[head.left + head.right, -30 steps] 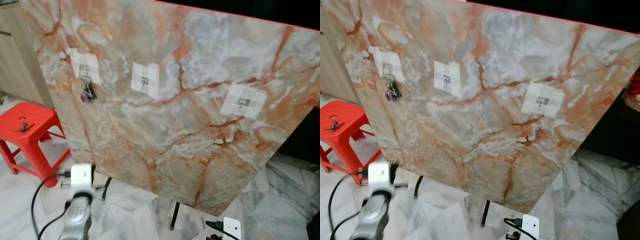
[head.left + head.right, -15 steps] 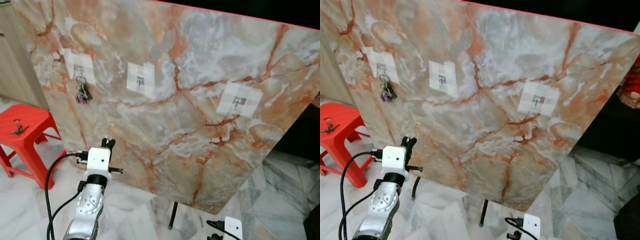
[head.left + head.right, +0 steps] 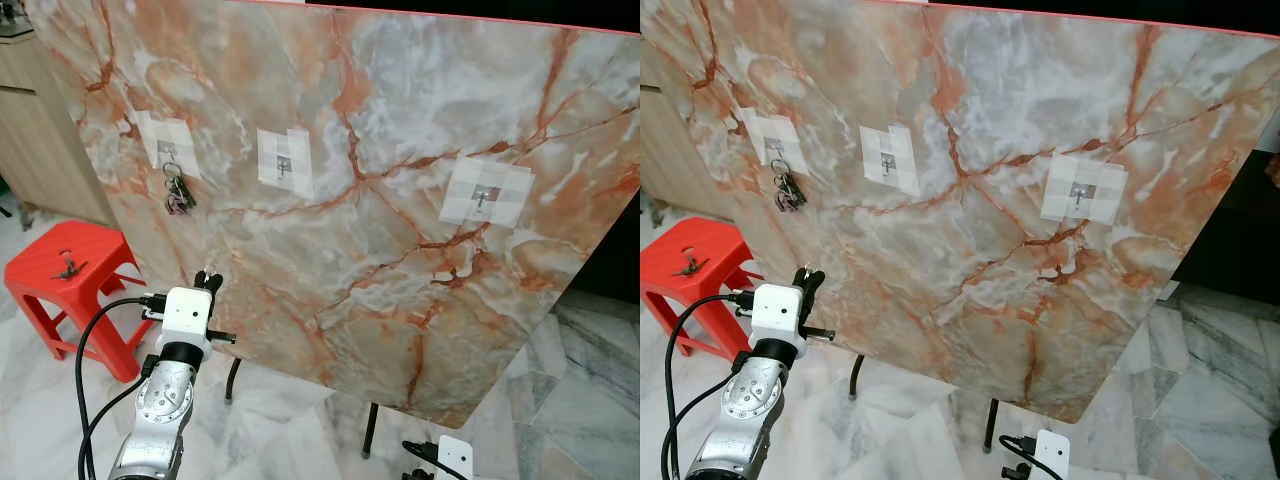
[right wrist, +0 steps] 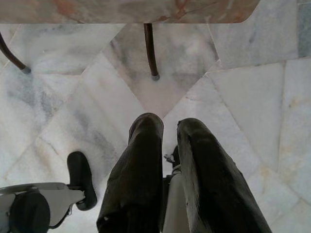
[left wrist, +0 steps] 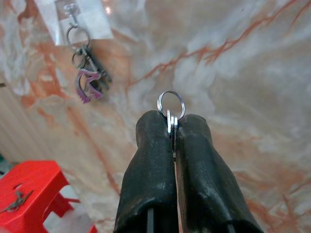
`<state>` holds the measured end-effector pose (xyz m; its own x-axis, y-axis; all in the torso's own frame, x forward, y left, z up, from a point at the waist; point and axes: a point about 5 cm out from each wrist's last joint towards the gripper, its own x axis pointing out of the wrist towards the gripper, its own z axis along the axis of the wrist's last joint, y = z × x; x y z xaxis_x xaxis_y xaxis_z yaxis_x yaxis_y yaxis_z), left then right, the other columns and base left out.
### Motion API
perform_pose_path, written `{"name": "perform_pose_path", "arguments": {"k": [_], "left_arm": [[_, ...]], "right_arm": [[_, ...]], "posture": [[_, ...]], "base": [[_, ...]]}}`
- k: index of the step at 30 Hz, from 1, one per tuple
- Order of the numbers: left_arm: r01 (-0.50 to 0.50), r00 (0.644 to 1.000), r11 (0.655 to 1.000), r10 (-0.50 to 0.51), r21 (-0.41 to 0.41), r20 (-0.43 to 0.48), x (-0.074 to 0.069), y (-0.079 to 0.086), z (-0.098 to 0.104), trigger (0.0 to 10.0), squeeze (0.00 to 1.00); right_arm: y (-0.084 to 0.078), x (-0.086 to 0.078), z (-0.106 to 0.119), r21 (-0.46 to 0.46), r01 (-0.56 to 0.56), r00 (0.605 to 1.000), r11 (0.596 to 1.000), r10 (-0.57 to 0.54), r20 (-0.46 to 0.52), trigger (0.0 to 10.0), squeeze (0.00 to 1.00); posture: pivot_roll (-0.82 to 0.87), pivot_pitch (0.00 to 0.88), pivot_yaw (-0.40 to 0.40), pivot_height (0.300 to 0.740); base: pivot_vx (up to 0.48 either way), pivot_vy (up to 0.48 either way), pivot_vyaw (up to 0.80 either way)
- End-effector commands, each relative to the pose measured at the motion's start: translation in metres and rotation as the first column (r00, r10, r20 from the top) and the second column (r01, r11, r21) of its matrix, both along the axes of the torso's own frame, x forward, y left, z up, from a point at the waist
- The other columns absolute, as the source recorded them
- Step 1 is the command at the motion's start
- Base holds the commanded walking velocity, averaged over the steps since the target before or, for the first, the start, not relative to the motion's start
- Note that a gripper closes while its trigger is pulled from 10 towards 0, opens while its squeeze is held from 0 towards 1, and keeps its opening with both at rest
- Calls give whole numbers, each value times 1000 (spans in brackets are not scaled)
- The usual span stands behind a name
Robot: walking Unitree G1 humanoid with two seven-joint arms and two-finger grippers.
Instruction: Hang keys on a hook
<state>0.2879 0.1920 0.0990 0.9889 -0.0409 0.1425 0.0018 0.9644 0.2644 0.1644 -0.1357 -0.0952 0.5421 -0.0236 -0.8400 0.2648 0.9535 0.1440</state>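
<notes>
Item: small silver split key ring (image 5: 171, 104), pinched edge-on between the two long black fingers of the left gripper (image 5: 171, 127); the ring's loop stands clear above the fingertips, its keys hidden between the pads. The fingers are pressed together on it.

Location of holder: left gripper (image 3: 207, 281) raised in front of the lower left part of the tilted marble-patterned board (image 3: 400, 200) with orange veins, close to its surface but, as far as can be told, not touching.

Targets: three small metal hooks, each on a pale square adhesive pad. Left hook (image 3: 165, 155) already carries a dark bunch of keys with a purple fob (image 3: 177, 190). Middle hook (image 3: 284, 158) is bare; right hook (image 3: 486, 196) is bare and well apart.

Governing relation: both nearer hooks lie above the gripper on the board. The occupied left hook sits up and slightly left; the bare middle hook sits up and to the right. The left arm is the nearer one to either. The ring's opening faces the board, so, by judgement, the move calls for raising the loop above a hook tip and lowering it over.

Right gripper (image 4: 167, 160): hangs low over the grey marble floor (image 4: 252, 87), fingers slightly apart, holding nothing.

Also present: red plastic stool (image 3: 60, 270), left of the board.
</notes>
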Motion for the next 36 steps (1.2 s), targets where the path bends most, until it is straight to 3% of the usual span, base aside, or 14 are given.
{"name": "perform_pose_path", "arguments": {"k": [1, 5, 11, 21, 29, 36], "left_arm": [[13, 1000, 1000, -13, 3, 16, 6, -1, 8, 10000, 0], [11, 999, 1000, -11, -2, 41, 11, -5, 13, 10000, 0], [24, 999, 1000, -24, -4, 45, 12, -14, 14, 10000, 0], [-78, 996, 997, 78, -1, 40, 9, -6, 10, 10000, 0], [-187, 982, 982, 186, 36, 26, 11, 7, 10, 10000, 0], [-216, 975, 975, 214, 43, 61, 15, 11, 20, 10000, 0]], "right_arm": [[3, -2, -1, 7, 5, 1000, 1000, -5, -4, 10000, 0], [2, 1, 1, -5, -40, 999, 999, 40, 9, 10000, 0], [-8, 3, 1, -23, -20, 1000, 1000, 21, 14, 10000, 0], [-17, 2, 1, -37, -7, 1000, 999, 7, 6, 10000, 0], [-19, 3, 2, -31, -31, 999, 999, 31, 20, 10000, 0], [-19, 5, 3, -38, -71, 997, 997, 72, 30, 10000, 0]], "posture": [[104, 0, -11, 740], [90, 0, -19, 740], [93, 0, -38, 740], [102, 0, -84, 740], [83, 0, -88, 740], [85, 0, -90, 740]], "base": [[0, 0, 0], [0, -267, 0], [0, -371, -364], [0, -347, -77], [0, 0, 0], [0, 0, 129]]}}
